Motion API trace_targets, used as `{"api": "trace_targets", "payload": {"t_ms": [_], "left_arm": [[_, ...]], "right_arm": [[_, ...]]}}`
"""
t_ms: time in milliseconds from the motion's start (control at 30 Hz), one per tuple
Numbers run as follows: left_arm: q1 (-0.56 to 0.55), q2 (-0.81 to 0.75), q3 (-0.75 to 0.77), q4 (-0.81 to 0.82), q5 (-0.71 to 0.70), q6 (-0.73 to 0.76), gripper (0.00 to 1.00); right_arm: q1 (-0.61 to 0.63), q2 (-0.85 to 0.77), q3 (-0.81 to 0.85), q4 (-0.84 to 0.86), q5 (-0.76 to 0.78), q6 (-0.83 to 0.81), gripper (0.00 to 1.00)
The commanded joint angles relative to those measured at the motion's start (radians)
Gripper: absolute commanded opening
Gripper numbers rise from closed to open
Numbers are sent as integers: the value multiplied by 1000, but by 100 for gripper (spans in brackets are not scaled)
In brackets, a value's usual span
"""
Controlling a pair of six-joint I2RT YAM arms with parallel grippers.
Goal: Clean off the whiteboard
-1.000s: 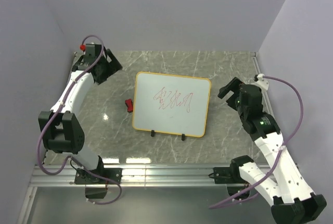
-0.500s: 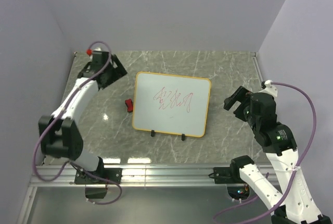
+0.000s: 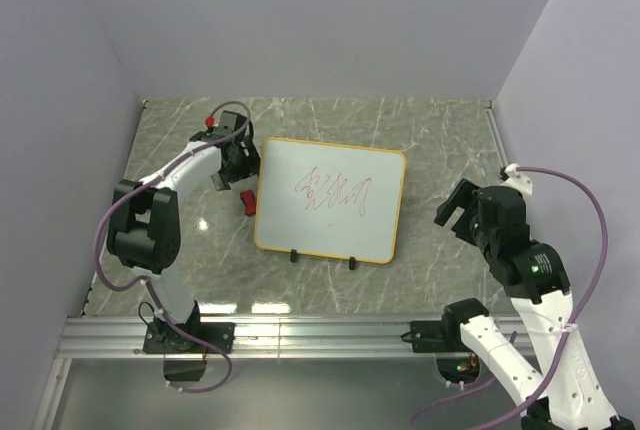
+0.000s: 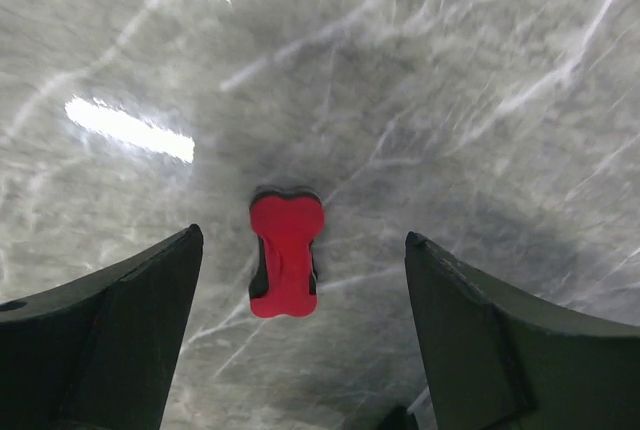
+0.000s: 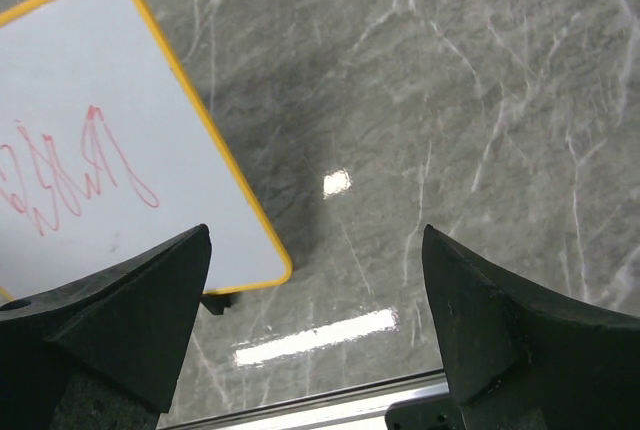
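Beside the scribbled whiteboard point(image 3: 300, 225) lies a red eraser point(image 3: 246, 202).

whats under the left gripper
The red eraser lies on the marble table below the left gripper, between its open fingers, untouched. What the eraser covers is hidden.

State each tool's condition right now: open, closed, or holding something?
Left tool: open, empty, over the red eraser.
Right tool: open, empty.

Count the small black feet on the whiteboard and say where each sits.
2, both on the whiteboard's near edge: left foot left of the middle, right foot right of it. None seems hidden.
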Motion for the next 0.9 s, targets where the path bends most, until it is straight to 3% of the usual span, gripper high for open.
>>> {"api": "trace_targets", "payload": {"t_ms": [0,300,400,433,533,867], "left_arm": [[-28,1,-32,1,4,-26,86],[-66,-4,-78,-27,-33,-46,84],[-68,-1,-101,-16,-33,-51,78],[-68,4,-106,-14,-30,-54,70],[-68,7,-139,3,-12,-61,61],[-66,15,-226,93,8,-48,52]], "right_arm": [[3,14,-19,-22,25,0,92],[2,20,-39,-21,34,20,92],[3,23,-41,-19,39,25,92],[3,26,-41,-21,42,26,92],[5,25,-44,-27,47,28,92],[3,45,-43,-15,34,14,91]]}}
